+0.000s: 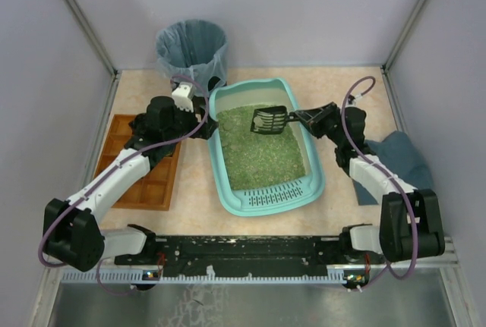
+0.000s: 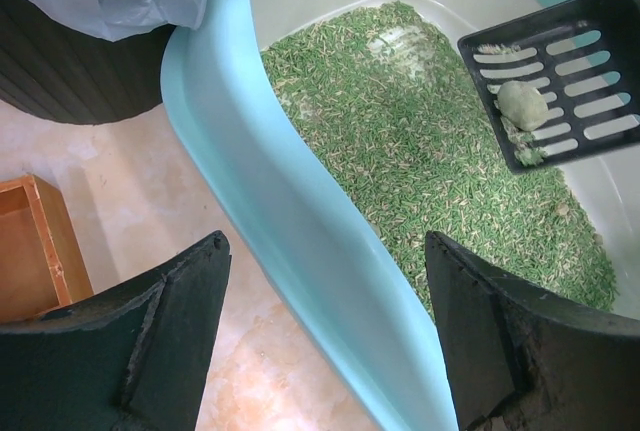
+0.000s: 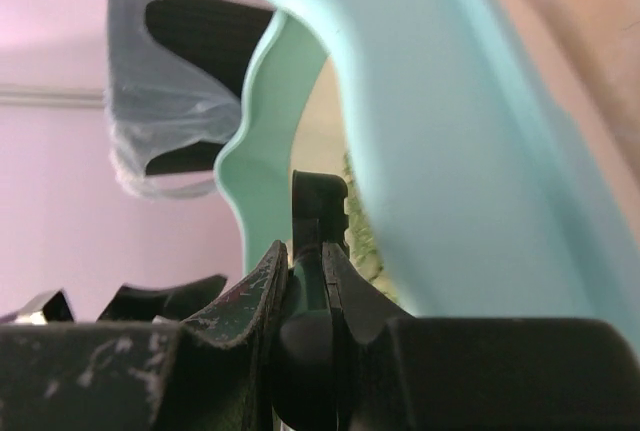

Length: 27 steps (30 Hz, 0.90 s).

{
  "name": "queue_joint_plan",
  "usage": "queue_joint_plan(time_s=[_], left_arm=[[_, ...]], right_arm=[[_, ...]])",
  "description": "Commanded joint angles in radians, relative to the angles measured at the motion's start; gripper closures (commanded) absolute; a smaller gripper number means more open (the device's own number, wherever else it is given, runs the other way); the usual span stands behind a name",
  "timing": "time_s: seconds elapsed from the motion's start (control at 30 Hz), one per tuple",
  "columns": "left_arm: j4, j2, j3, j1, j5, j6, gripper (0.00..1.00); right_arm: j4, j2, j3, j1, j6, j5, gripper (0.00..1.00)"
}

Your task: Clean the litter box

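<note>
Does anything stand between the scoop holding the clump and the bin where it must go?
Only the back-left rim of the litter box lies between the scoop and the bin. The open left gripper hovers over that rim, close beside the path.

In the left wrist view the edge cuts the scoop (image 2: 540,56) at 2 o'clock, the bin (image 2: 90,71) at 11 and the wooden tray (image 2: 25,251) at 8. From above, the left arm (image 1: 121,171) covers part of this tray, and the right arm (image 1: 372,175) part of the cloth (image 1: 406,156). In the right wrist view the litter box (image 3: 470,131) is blurred.
</note>
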State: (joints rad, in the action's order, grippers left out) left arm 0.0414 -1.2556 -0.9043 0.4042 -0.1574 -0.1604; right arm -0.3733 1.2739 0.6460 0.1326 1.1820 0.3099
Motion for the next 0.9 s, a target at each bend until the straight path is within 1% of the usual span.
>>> queue_joint_plan(time_s=[0.0, 0.07, 0.13, 0.2, 0.27, 0.3, 0.37, 0.4, 0.47, 0.57, 0.63, 0.67, 0.73, 0.8, 0.87], left_arm=[[-0.032, 0.012, 0.004, 0.004, 0.011, -0.003, 0.16], [-0.029, 0.013, 0.004, 0.004, 0.013, -0.002, 0.16], [-0.029, 0.016, 0.005, 0.003, 0.016, -0.001, 0.16], [-0.029, 0.019, 0.005, 0.004, 0.021, -0.001, 0.16], [-0.027, 0.02, 0.005, 0.003, 0.033, -0.002, 0.16], [-0.025, 0.021, 0.005, 0.002, 0.045, -0.002, 0.16], [-0.023, 0.031, 0.01, 0.0, 0.062, -0.004, 0.16], [-0.024, 0.038, 0.015, -0.002, 0.07, -0.002, 0.16], [-0.032, 0.05, 0.025, -0.002, 0.083, -0.003, 0.16], [-0.041, 0.053, 0.03, -0.003, 0.084, -0.004, 0.15], [-0.039, 0.046, 0.025, -0.006, 0.084, -0.004, 0.15], [-0.033, 0.043, 0.02, -0.006, 0.084, -0.004, 0.15], [-0.027, 0.046, 0.021, -0.008, 0.09, -0.006, 0.15], [-0.04, 0.052, 0.03, -0.008, 0.091, -0.008, 0.15], [-0.041, 0.049, 0.03, -0.007, 0.084, -0.011, 0.15]], right_arm=[[-0.192, 0.014, 0.016, -0.002, 0.057, 0.16, 1.0], [-0.182, 0.0, -0.008, -0.033, 0.05, 0.133, 1.0], [-0.205, -0.016, -0.043, -0.049, 0.085, 0.095, 1.0], [-0.255, -0.013, -0.044, -0.019, 0.094, 0.111, 1.0], [-0.297, -0.001, -0.028, 0.034, 0.071, 0.125, 1.0], [-0.31, 0.004, -0.022, 0.039, 0.05, 0.141, 1.0], [-0.292, -0.001, -0.042, 0.002, 0.038, 0.136, 1.0], [-0.282, -0.009, -0.07, -0.019, 0.065, 0.104, 1.0], [-0.314, -0.01, -0.099, -0.03, 0.106, 0.071, 1.0], [-0.341, 0.033, -0.033, 0.029, 0.066, 0.143, 1.0], [-0.354, 0.054, -0.019, 0.028, 0.039, 0.191, 1.0], [-0.365, 0.048, -0.041, 0.006, 0.049, 0.182, 1.0], [-0.401, 0.024, -0.109, -0.027, 0.12, 0.119, 1.0], [-0.456, 0.032, -0.114, 0.004, 0.127, 0.129, 1.0], [-0.439, 0.057, -0.055, 0.061, 0.06, 0.181, 1.0]])
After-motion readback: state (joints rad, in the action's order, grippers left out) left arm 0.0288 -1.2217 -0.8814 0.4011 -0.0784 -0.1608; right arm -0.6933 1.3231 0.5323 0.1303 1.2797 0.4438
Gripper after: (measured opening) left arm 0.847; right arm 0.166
